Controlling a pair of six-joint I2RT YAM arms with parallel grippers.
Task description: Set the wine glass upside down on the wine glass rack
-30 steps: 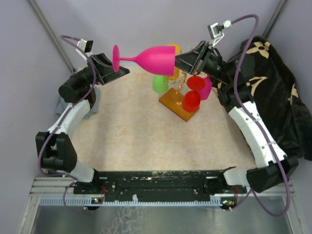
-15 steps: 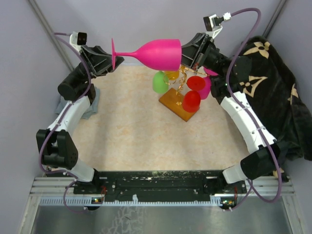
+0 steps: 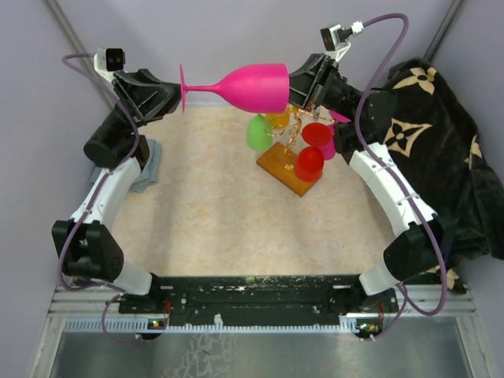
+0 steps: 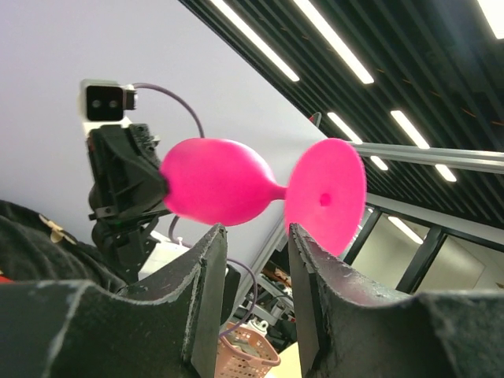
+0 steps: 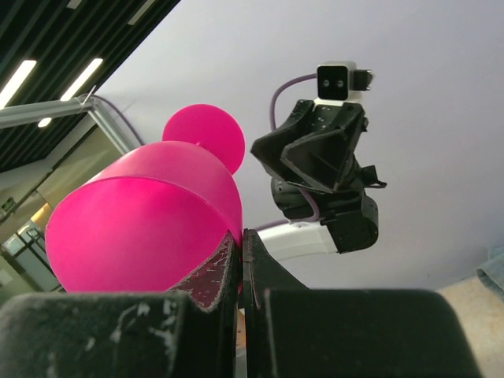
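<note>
My right gripper (image 3: 294, 89) pinches the wine glass (image 3: 252, 87) by its rim, foot toward nine o'clock; my left gripper (image 3: 176, 98) stands half-open by that foot; the wine glass rack (image 3: 277, 164) sits at five o'clock below the bowl.

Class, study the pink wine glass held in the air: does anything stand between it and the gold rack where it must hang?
Nothing loose lies between the wine glass and the rack. But the rack is crowded: a green cup, an orange cup, a red cup and a magenta cup already hang on it.
</note>
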